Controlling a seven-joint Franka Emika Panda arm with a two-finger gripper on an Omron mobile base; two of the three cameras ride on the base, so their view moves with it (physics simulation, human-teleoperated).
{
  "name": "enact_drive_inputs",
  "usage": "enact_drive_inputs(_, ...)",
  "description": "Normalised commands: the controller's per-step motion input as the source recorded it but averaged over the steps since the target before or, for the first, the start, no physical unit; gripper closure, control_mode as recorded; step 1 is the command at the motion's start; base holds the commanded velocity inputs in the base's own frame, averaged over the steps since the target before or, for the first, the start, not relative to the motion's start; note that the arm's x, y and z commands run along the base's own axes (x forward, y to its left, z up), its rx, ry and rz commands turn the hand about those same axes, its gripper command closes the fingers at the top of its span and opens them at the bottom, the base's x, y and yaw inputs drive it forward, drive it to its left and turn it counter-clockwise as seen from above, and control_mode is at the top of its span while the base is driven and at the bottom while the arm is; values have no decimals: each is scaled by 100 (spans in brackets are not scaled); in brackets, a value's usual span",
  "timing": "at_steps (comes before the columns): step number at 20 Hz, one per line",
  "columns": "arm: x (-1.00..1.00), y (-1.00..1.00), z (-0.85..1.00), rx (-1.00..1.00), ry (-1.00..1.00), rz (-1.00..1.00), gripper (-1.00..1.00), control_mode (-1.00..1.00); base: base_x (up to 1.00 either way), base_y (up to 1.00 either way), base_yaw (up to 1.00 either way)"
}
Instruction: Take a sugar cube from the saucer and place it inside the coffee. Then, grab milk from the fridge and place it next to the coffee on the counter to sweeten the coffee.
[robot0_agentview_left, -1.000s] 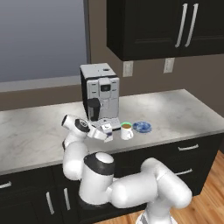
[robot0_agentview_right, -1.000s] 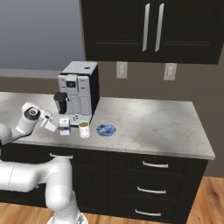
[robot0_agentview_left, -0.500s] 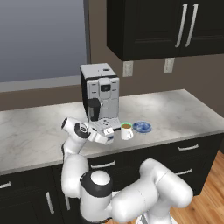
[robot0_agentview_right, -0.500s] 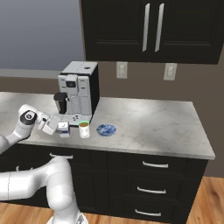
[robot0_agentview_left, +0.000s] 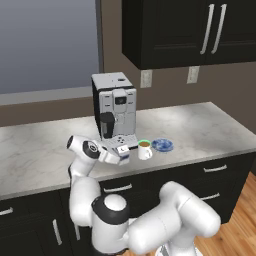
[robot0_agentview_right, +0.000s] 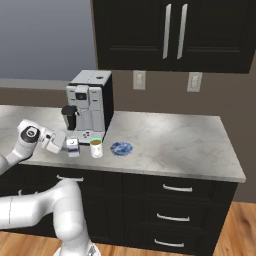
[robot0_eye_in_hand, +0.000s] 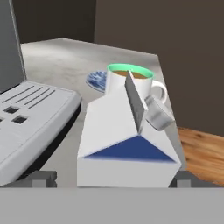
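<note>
The milk (robot0_agentview_left: 123, 151) is a white carton with a dark blue band, and it stands upright between the fingers of my gripper (robot0_agentview_left: 119, 154), which is open around it. The carton (robot0_agentview_right: 73, 147) is just left of the coffee (robot0_agentview_right: 96, 148), a white mug with a green rim and brown liquid. Right of the mug lies the blue saucer (robot0_agentview_right: 121, 148). From the hand, the carton (robot0_eye_in_hand: 127, 144) is close in front, with the mug (robot0_eye_in_hand: 131, 83) and the saucer (robot0_eye_in_hand: 97, 80) behind it. The fridge is out of view.
The black-and-silver coffee machine (robot0_agentview_left: 114, 110) stands right behind the carton, its drip tray (robot0_eye_in_hand: 30, 118) beside my hand. The marbled counter (robot0_agentview_right: 175, 140) runs on to the right, with black drawers below and black wall cabinets (robot0_agentview_right: 170, 30) above. The counter's front edge is close.
The arm's elbow and lower links have swung round while the hand stayed by the mug. The carton has edged slightly lower and toward the mug.
</note>
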Motion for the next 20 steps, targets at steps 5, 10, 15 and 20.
enact_drive_inputs(5,19,51,1,0,-4,3,-100,-100,0,0,0)
enact_drive_inputs(10,-45,57,33,-1,-10,0,-100,-100,0,0,0)
enact_drive_inputs(15,-57,43,53,-1,-17,0,-100,-100,0,0,0)
enact_drive_inputs(20,-100,-17,63,0,-18,-6,-100,-100,0,0,0)
